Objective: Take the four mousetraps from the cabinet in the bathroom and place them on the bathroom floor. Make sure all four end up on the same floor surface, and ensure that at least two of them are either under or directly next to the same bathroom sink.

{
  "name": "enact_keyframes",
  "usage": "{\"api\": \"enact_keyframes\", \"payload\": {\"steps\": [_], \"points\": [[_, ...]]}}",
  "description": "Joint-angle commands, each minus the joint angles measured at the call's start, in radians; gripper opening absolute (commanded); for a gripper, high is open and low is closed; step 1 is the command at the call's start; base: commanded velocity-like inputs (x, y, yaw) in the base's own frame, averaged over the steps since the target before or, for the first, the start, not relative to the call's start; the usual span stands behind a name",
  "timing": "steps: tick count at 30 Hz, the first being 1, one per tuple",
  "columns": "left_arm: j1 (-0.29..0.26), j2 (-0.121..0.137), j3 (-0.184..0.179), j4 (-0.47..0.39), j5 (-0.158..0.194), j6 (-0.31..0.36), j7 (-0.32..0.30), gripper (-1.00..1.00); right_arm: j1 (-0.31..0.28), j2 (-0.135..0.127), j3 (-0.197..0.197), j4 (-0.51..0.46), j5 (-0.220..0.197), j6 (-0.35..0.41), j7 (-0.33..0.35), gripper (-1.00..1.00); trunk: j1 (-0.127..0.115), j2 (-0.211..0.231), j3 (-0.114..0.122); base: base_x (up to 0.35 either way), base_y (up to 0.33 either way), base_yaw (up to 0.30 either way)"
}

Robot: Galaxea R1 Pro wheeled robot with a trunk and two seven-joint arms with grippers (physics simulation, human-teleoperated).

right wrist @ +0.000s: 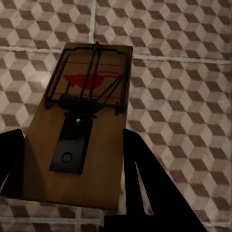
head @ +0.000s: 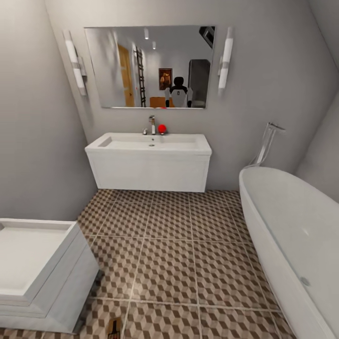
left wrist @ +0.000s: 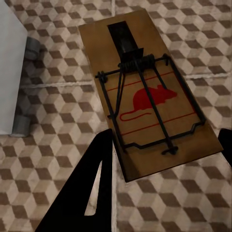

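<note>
Gripping mousetraps (left wrist: 147,92) (right wrist: 82,121) lengthwise; sink (head: 150,160) ahead.

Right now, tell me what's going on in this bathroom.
The robot faces the sink, with the tub on its right. Each gripper is shut on a mousetrap: the left gripper holds one mousetrap, the right gripper another mousetrap. Both hang above the bathroom floor, not yet set down.

The location is identified as a domestic bathroom. This is indicated by a white wall-hung sink (head: 149,160) with a faucet (head: 152,125) beneath a wall mirror (head: 149,66) flanked by tube lights, an oval white tub (head: 294,235), and a cube-patterned tiled floor (head: 179,254).
</note>
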Motion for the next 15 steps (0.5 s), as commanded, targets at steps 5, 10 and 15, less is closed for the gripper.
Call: {"api": "enact_keyframes", "payload": {"steps": [5, 10, 15], "points": [[-0.002, -0.001, -0.009, 0.004, 0.007, -0.006, 0.003, -1.00, -0.001, 0.000, -0.007, 0.001, 0.007, -0.003, 0.000, -1.00, 0.000, 0.000, -0.001, 0.291, -0.104, 0.000], [-0.002, -0.001, -0.009, 0.004, 0.007, -0.006, 0.003, -1.00, -0.001, 0.000, -0.007, 0.001, 0.007, -0.003, 0.000, -1.00, 0.000, 0.000, -0.001, 0.291, -0.106, 0.000], [-0.002, -0.001, -0.009, 0.004, 0.007, -0.006, 0.004, -1.00, -0.001, 0.000, -0.007, 0.001, 0.007, -0.003, 0.000, -1.00, 0.000, 0.000, -0.001, 0.291, -0.106, 0.000]]}}
